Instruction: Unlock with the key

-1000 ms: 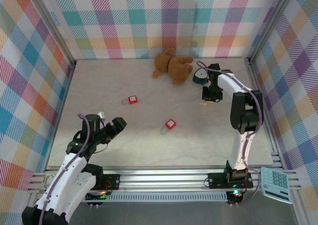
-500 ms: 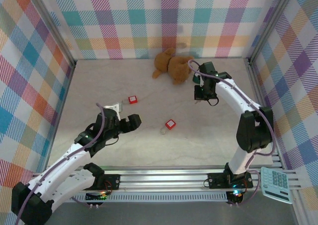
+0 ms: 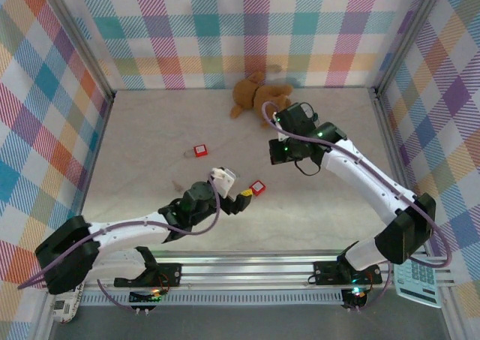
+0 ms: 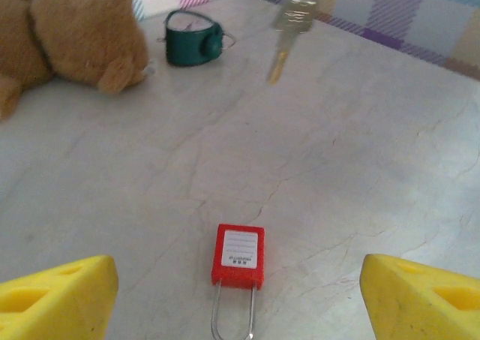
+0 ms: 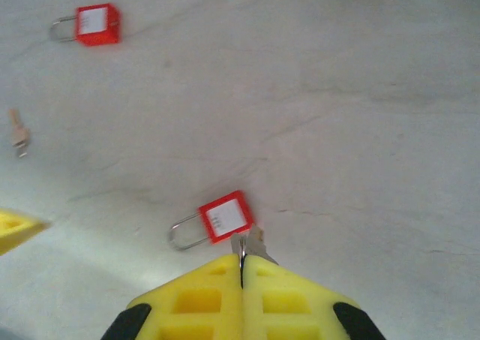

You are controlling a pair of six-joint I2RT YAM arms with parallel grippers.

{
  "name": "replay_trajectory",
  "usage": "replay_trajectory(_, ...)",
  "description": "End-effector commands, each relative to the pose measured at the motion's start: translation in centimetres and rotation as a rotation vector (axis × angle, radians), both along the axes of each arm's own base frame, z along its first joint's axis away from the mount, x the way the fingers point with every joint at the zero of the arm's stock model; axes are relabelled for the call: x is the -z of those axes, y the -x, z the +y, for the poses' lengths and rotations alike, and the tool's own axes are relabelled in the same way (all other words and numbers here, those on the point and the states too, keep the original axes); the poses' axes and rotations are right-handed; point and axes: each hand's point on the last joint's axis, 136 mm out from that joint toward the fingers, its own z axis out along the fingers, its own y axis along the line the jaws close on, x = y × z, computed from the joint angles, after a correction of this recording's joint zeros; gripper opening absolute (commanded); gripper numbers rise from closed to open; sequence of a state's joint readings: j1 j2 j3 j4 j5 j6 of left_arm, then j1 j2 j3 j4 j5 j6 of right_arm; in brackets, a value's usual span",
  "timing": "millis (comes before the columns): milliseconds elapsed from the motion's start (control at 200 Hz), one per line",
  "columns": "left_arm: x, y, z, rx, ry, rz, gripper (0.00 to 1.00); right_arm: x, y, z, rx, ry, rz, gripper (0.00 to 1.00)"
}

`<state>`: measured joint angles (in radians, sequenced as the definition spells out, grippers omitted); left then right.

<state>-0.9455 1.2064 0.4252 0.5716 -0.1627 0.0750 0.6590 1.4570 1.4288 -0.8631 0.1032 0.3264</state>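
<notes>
- Right claw (image 5: 241,271) is pinched shut on the key (image 4: 292,13); hold it steady.
- Left claw (image 4: 238,276) gapes wide; I'd take the key from the right claw first.

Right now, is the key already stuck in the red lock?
No, the key hangs in the air, well apart from the red padlock.

You see one red padlock (image 3: 258,188), another red padlock (image 3: 200,151), a silvery key (image 4: 294,13), brown teddy (image 3: 259,96), yellow fingertips (image 5: 187,302), pastel plaid walls (image 3: 225,25), pale veined tabletop (image 3: 150,115).
</notes>
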Motion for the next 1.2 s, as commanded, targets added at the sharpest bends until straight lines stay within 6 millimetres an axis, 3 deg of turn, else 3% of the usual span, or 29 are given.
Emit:
replay_trajectory(0,-4.9,-0.2,-1.1,0.039,0.035,-0.304,0.84,-2.0,2.4,1.8,-0.029,-0.076,0.011,0.03)
replay_trajectory(215,-6.4,0.3,-2.0,0.091,0.058,-0.357,0.81,-3.4,5.4,4.5,-0.098,-0.161,0.025,0.03)
replay_trajectory(475,-6.3,0.2,-2.8,0.111,0.068,-0.351,0.64,-3.9,6.8,6.1,-0.137,-0.213,0.042,0.03)
replay_trajectory(695,-5.8,0.1,-3.1,0.114,0.084,-0.32,0.46,-4.3,7.2,6.2,-0.143,-0.234,0.039,0.03)
replay_trajectory(1195,-5.2,1.1,-3.9,0.192,0.065,-0.282,0.1,-2.7,7.8,5.9,-0.119,-0.244,0.08,0.02)
